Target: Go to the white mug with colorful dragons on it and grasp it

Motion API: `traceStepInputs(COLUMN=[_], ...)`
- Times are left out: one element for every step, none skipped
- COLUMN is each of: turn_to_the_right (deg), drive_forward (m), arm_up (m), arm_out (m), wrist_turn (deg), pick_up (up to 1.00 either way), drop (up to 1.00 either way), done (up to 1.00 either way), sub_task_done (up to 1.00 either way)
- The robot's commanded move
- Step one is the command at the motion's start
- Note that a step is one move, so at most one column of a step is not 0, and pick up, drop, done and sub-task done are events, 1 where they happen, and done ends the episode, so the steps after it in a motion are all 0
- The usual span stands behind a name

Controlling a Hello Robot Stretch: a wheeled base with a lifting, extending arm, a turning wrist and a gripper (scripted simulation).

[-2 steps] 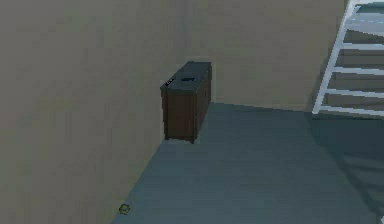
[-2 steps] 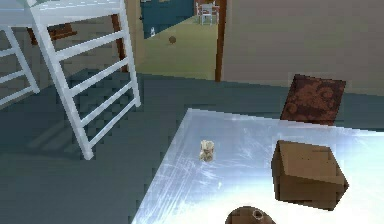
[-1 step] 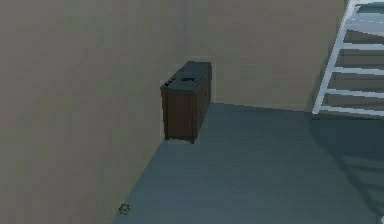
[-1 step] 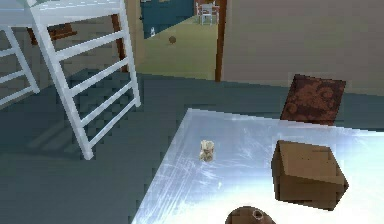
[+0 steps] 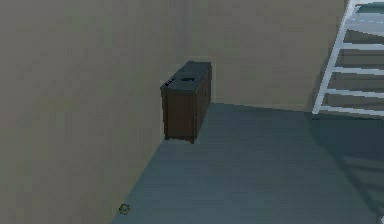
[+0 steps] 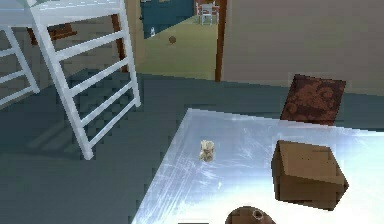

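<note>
On the table (image 6: 240, 132), a small pale thing (image 6: 207, 150).
Brown box (image 6: 309, 172) stands well apart from it; the jaws' state cannot be told.

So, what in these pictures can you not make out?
Arm side view: pale thing on the table, too small to call a mug.
Arm side view: round brown thing, cut off by the bottom edge.
Forward view: speck on the floor, too small to name.
</note>
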Motion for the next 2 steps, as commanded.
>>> traceStepInputs(turn_to_the_right=[0.0, 0.0], drive_forward=[0.00, 0.00], arm_up=[0.00, 0.00], arm_out=[0.44, 0.00], wrist_turn=[0.0, 45.0], pick_up=[0.00, 0.00], drop=[0.00, 0.00], done=[0.00, 0.00], sub_task_done=[0.00, 0.00])
